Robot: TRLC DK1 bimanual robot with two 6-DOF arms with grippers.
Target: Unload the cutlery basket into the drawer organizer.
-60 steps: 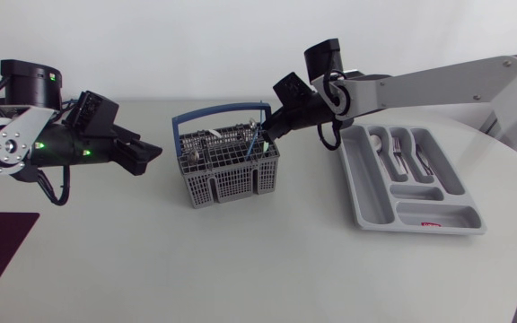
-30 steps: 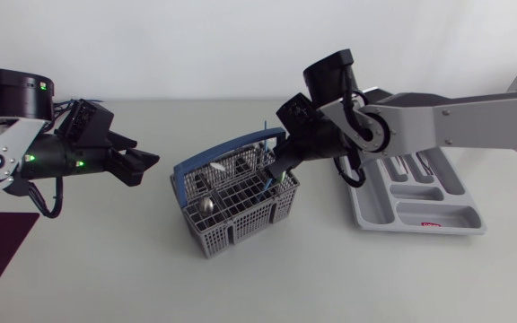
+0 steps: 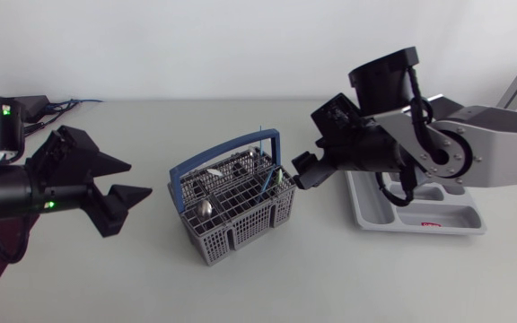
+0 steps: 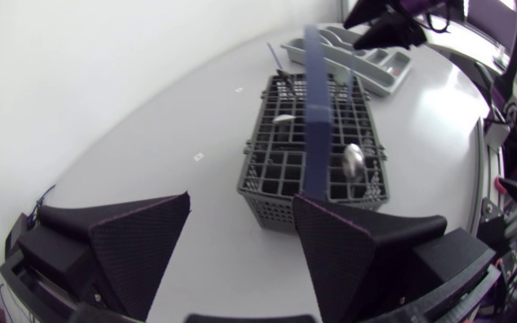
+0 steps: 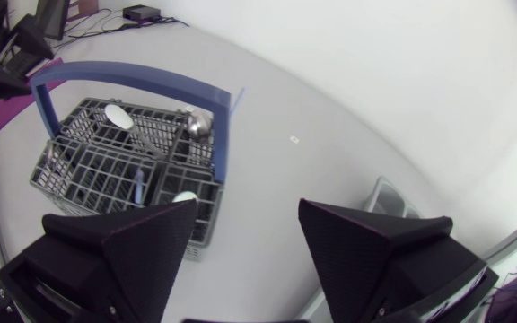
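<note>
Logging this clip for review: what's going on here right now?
Two robot arms flank a cutlery basket. The left hand hangs a little off one side of it and the right hand is close to the other; both are open and empty. Spoons sit in the basket. The drawer organizer lies on the right arm's side.

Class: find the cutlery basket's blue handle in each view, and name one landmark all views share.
Head view: blue handle arches over the basket, mid-table.
Left wrist view: blue handle ahead of left gripper, edge-on.
Right wrist view: blue handle ahead of right gripper, broadside.
Shared landmark: drawer organizer.
</note>
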